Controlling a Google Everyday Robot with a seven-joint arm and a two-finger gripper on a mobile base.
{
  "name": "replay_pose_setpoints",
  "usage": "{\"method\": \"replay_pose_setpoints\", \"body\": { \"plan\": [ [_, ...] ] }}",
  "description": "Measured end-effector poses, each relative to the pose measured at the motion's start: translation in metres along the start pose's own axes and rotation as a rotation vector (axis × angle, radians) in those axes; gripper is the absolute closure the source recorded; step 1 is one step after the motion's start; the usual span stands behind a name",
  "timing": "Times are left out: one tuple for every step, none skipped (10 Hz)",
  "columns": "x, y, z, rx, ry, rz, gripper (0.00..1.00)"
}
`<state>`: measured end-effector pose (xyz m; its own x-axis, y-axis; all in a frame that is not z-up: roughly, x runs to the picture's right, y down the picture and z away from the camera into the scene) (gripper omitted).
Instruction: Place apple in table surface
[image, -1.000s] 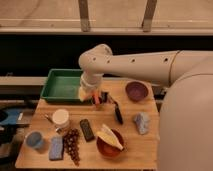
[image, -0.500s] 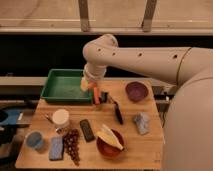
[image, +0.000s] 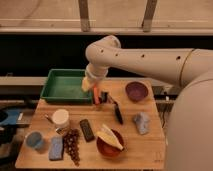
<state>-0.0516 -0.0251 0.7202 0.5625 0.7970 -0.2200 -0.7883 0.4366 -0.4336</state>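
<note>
The small orange-yellow thing just above the right edge of the green tray (image: 60, 86) is part of my gripper. My gripper (image: 90, 82) hangs from the white arm coming in from the right and is shut, with no apple in it. The table surface (image: 135, 145) is a light-brown wooden top that fills the lower half of the view. The gripper is well above it, near the table's back middle. The arm's wrist hides most of the gripper's fingers.
An orange carrot (image: 96, 96) and a black utensil (image: 117, 112) lie just below the gripper. Around them are a purple bowl (image: 136, 91), a red bowl (image: 100, 146), a dark grape bunch (image: 73, 145), a white cup (image: 61, 119), a blue cup (image: 35, 140) and a grey cloth (image: 141, 122).
The arm has swung so that the gripper moved slightly up and to the right, over the tray's right edge. The things on the table have not moved.
</note>
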Motion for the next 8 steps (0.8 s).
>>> {"method": "replay_pose_setpoints", "body": {
  "plan": [
    [-0.001, 0.000, -0.001, -0.001, -0.004, 0.000, 1.00],
    [-0.004, 0.000, -0.002, -0.004, -0.014, -0.006, 1.00],
    [-0.008, 0.002, -0.003, -0.009, -0.025, -0.016, 1.00],
    [-0.013, 0.005, 0.000, -0.020, -0.030, -0.027, 1.00],
    [-0.018, 0.011, 0.007, -0.037, -0.032, -0.039, 1.00],
    [-0.020, 0.019, 0.019, -0.058, -0.017, -0.042, 1.00],
    [-0.020, 0.024, 0.028, -0.071, 0.004, -0.030, 1.00],
    [-0.018, 0.026, 0.035, -0.082, 0.021, -0.003, 1.00]
  ]
}}
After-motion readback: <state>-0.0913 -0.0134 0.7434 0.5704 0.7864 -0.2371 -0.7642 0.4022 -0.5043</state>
